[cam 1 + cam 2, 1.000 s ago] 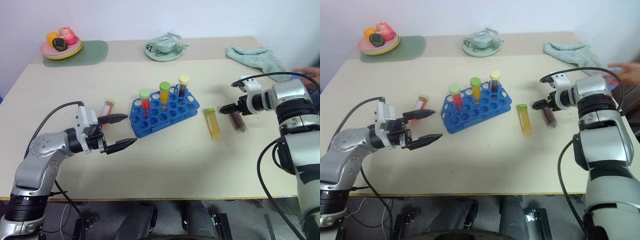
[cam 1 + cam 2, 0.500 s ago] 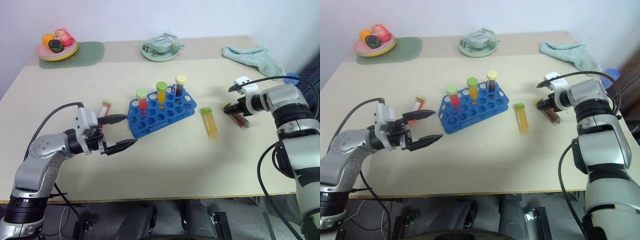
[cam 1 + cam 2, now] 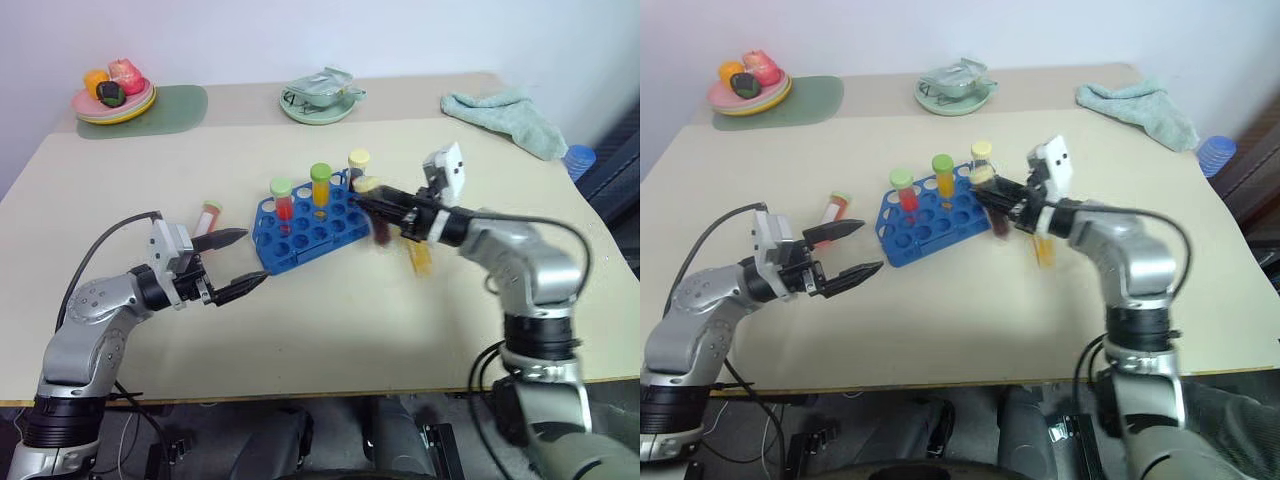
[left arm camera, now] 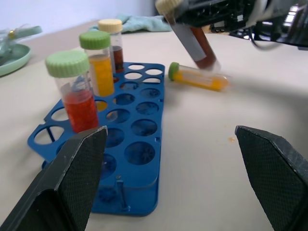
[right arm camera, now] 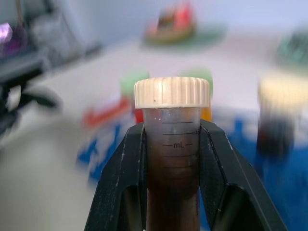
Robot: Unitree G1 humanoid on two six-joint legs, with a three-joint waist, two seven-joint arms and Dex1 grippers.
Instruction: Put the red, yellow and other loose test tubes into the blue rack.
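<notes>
The blue rack (image 3: 315,220) sits mid-tabletop (image 3: 330,320) with 3 tubes standing in it. Right gripper (image 3: 385,212), fingers clamped on the brown tube (image 5: 172,159), hovers by the rack's edge. Left gripper (image 3: 238,264) waits, fingers apart. Yellow tube (image 3: 420,258) and red tube (image 3: 208,216) lie loose.

The blue rack (image 4: 144,126) looks like glossy moulded plastic. The brown tube (image 5: 172,159) is clear smooth plastic under a ribbed pale cap (image 5: 172,92). The fingers (image 4: 276,180) carry a matt, cross-hatched black texture. The table (image 3: 330,320) is smooth, matt beige; at its two o'clock corner lies a soft green cloth (image 3: 505,115).
</notes>
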